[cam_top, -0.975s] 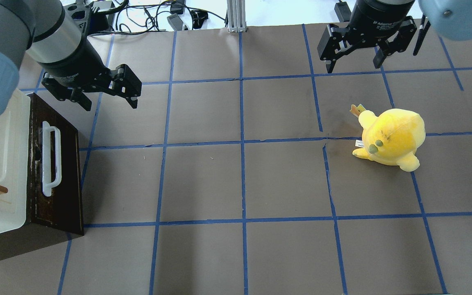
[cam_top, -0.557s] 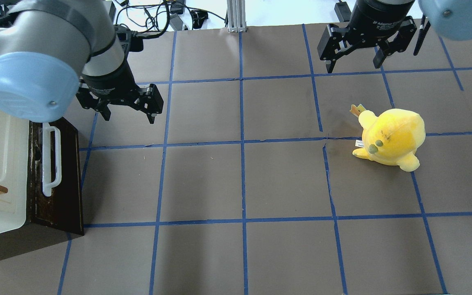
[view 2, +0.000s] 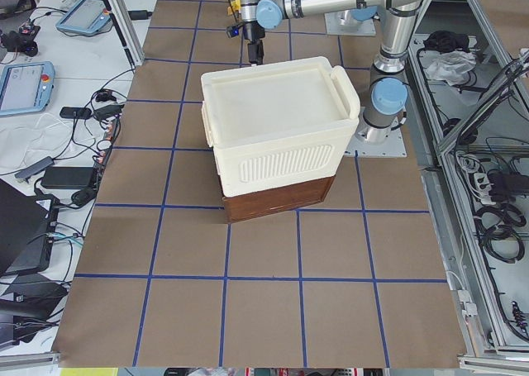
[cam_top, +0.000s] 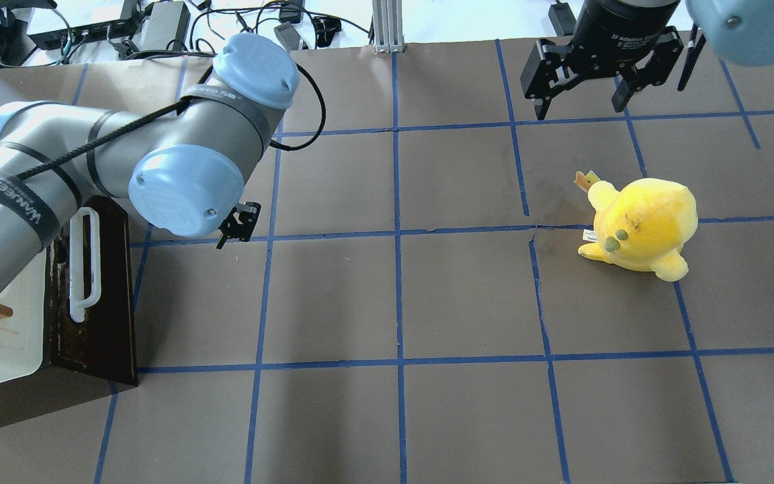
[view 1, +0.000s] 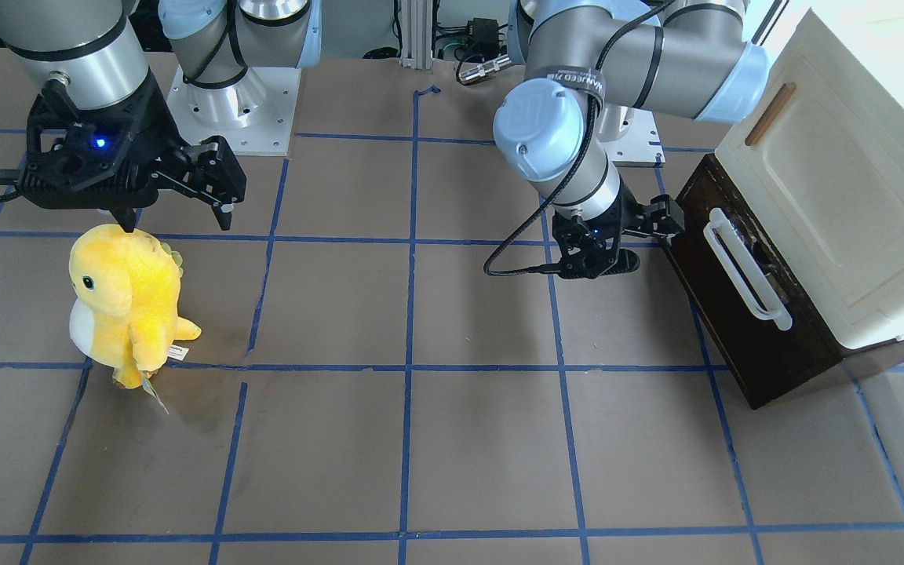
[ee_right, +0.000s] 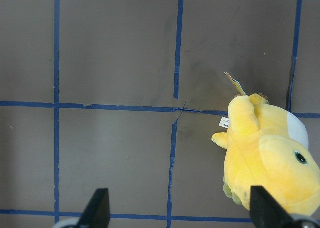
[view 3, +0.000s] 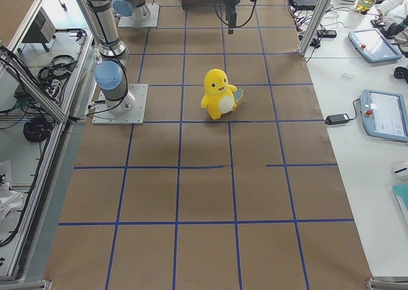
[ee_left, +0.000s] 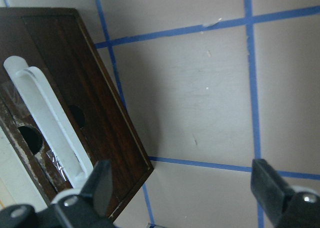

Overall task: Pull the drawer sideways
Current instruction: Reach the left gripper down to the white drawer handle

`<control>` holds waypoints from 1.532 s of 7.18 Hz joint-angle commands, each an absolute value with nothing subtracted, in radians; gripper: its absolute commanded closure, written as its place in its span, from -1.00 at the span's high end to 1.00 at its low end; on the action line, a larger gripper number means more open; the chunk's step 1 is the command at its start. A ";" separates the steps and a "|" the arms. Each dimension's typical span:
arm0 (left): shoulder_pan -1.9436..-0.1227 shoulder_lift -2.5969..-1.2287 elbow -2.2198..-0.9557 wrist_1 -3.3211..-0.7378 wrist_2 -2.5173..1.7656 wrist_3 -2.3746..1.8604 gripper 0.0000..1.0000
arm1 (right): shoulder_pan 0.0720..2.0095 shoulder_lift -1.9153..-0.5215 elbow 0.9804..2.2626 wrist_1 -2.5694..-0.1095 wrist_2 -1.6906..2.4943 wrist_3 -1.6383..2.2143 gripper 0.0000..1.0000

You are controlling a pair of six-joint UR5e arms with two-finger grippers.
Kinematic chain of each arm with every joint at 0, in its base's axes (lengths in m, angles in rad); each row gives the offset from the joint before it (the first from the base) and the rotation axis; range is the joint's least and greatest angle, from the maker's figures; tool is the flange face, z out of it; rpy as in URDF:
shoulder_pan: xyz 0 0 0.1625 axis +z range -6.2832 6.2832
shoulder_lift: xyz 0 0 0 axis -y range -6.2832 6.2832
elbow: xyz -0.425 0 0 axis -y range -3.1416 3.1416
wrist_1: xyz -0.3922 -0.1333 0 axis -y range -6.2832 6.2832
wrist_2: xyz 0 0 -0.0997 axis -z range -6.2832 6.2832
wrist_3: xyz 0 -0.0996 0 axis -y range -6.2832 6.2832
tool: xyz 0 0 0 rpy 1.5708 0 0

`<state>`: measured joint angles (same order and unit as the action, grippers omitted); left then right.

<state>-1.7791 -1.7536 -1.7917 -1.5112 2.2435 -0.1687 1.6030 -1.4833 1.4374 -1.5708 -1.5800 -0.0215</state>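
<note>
Drawer (view 1: 742, 337), one; plush (cam_top: 639, 225), one; left tool (ee_left: 182, 175) and right tool (cam_top: 580, 107), two.

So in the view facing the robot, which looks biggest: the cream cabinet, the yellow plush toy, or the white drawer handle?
Largest: cream cabinet, though the frame cuts it off.
Middle: yellow plush toy.
Smallest: white drawer handle.

Grey arms (cam_top: 91, 151), lt-blue caps (cam_top: 185, 193), blk fingers (ee_left: 101, 180)
</note>
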 commanded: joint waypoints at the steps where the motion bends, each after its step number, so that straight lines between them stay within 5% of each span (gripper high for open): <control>1: -1.779 -1.811 -1.879 -1.516 2.516 -0.210 1.00 | 1.603 -1.483 1.437 -1.571 -1.580 -0.023 1.00; 9: -1.677 -1.999 -1.898 -1.793 2.796 -0.744 1.00 | 1.603 -1.483 1.437 -1.571 -1.580 -0.021 1.00; 11: -1.675 -1.997 -1.894 -1.834 2.827 -0.747 0.54 | 1.603 -1.483 1.437 -1.571 -1.580 -0.021 1.00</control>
<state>-1.6782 -1.9966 -1.8947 -1.8077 2.8006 -0.7393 1.6030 -1.4834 1.4373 -1.5708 -1.5800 -0.0215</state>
